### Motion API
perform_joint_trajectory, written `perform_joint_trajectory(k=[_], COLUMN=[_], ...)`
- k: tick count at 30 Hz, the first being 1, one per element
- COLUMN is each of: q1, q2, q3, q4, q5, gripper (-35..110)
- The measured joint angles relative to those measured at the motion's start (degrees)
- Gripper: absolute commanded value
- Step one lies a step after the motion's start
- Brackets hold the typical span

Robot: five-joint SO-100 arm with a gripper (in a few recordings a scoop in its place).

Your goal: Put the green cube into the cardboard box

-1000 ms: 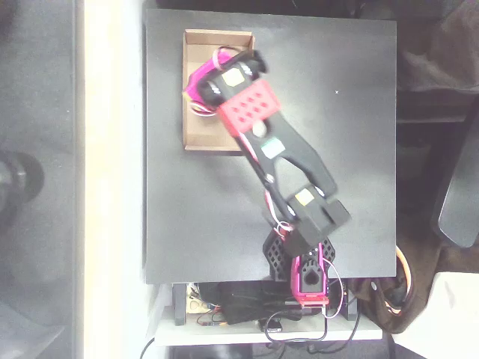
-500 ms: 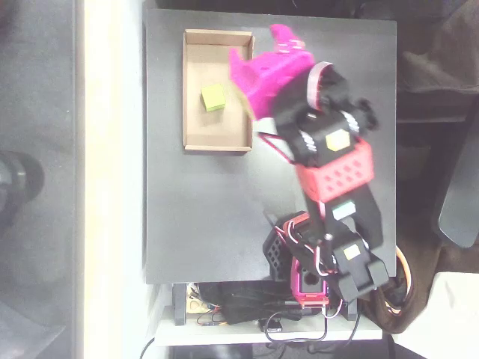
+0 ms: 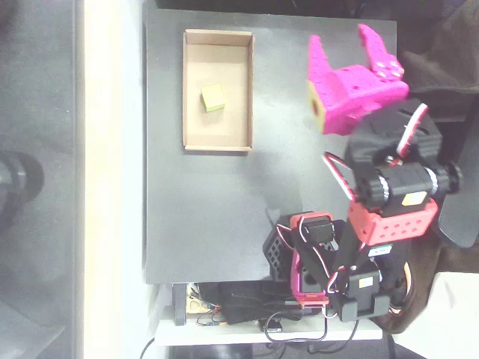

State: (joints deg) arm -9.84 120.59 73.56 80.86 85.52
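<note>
While claw (image 3: 343, 45) gapes, cube (image 3: 213, 97) mid-box (image 3: 191, 90)

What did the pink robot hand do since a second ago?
The gripper let go of the green cube in the cardboard box, then lifted out and swung to the right side of the overhead view, jaws open and empty. The cube has lain still in the box since half a second ago, and the box did not move.

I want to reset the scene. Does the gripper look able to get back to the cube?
Probably yes. The cube lies uncovered in the lidless box, and the open gripper has bare table between it and the box.
</note>
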Motion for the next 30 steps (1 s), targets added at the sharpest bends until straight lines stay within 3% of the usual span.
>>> perform_joint_trajectory(k=[11,30], q1=[7.73,7.56], q2=[16.26,43.33], q3=[21.53,58.8], q4=[0.0,-0.35], q5=[-0.18,-0.26], gripper=[16,2])
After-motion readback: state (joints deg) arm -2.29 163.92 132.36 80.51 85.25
